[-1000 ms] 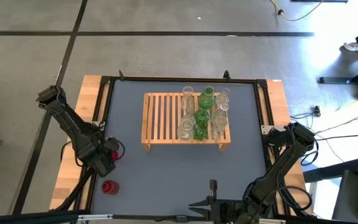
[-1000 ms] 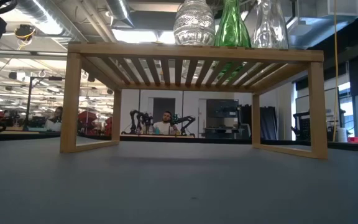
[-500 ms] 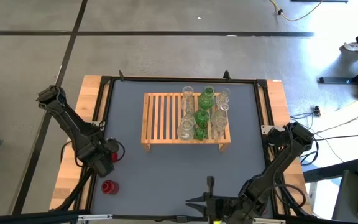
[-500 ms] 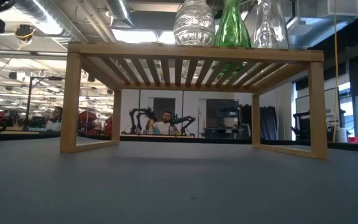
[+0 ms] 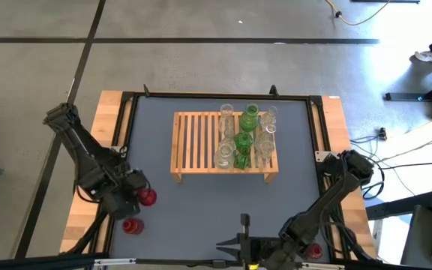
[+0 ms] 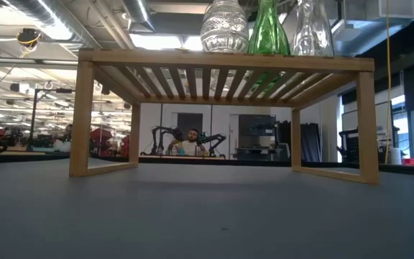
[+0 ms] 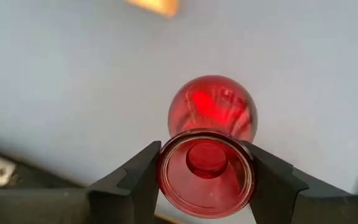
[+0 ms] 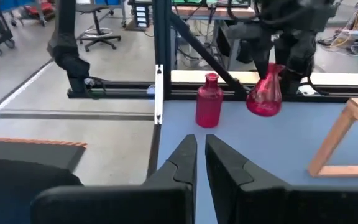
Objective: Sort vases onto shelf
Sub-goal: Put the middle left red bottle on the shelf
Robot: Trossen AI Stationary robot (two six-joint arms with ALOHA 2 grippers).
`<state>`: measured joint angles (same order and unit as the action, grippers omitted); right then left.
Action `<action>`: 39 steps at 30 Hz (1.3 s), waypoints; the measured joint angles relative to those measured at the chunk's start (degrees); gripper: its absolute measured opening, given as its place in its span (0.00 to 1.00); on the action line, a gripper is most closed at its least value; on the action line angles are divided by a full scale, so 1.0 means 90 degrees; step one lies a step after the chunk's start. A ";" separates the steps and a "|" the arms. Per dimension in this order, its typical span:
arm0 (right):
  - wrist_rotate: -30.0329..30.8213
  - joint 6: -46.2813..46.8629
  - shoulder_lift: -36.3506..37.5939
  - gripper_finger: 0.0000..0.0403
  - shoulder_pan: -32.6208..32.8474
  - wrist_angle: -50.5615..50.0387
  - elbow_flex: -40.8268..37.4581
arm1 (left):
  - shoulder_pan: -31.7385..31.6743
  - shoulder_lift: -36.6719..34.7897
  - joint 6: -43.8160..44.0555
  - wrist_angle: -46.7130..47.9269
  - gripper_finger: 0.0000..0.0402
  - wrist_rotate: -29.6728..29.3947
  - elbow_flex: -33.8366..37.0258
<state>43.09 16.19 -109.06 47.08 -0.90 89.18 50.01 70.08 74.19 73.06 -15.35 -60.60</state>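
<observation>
Right tool [image 8: 201, 155] nearly shut; beyond, left tool [image 8: 277, 67] holds a round red vase [image 8: 264, 97] beside a red bottle vase [image 8: 209, 101].

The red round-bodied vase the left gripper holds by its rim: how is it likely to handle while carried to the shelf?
The red vase looks like smooth glass, so it may slip between the left gripper's narrow fingers. Its bulbous body hangs beyond the gripped rim, so it could pivot. Being glass, it is probably fragile if it bumps the shelf.
</observation>
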 joint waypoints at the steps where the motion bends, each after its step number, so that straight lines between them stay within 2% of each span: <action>1: -0.0068 0.0005 -0.0002 0.06 -0.0049 0.0046 -0.0006 | 0.0049 0.0000 -0.0037 -0.0070 0.47 -0.0052 -0.0094; 8: -0.1057 0.0401 -0.0105 0.06 -0.0381 0.0228 -0.0004 | 0.0433 0.0016 -0.0715 -0.1223 0.47 -0.0668 -0.0462; 16: -0.2287 -0.0327 -0.0525 0.06 -0.0784 0.1734 0.0004 | 0.0656 0.0506 -0.1335 -0.2135 0.47 -0.0953 -0.0693; 19: -0.2358 -0.0621 -0.0696 0.06 -0.0919 0.2188 0.0006 | 0.0699 0.0813 -0.1565 -0.2402 0.47 -0.0984 -0.0842; 28: -0.2482 -0.0619 -0.1103 0.06 -0.1233 0.2660 0.0006 | 0.0732 0.1609 -0.2354 -0.2700 0.47 -0.1253 -0.1648; 33: -0.2774 -0.0682 -0.1343 0.06 -0.1332 0.3193 0.0004 | 0.0732 0.1844 -0.2684 -0.2781 0.47 -0.1416 -0.1982; 39: -0.2766 -0.0655 -0.1575 0.06 -0.1496 0.3363 0.0004 | 0.0717 0.1899 -0.2988 -0.3078 0.47 -0.1580 -0.2061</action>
<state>18.20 10.29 -123.23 33.62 29.36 89.21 56.47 87.18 47.30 45.36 -29.57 -79.15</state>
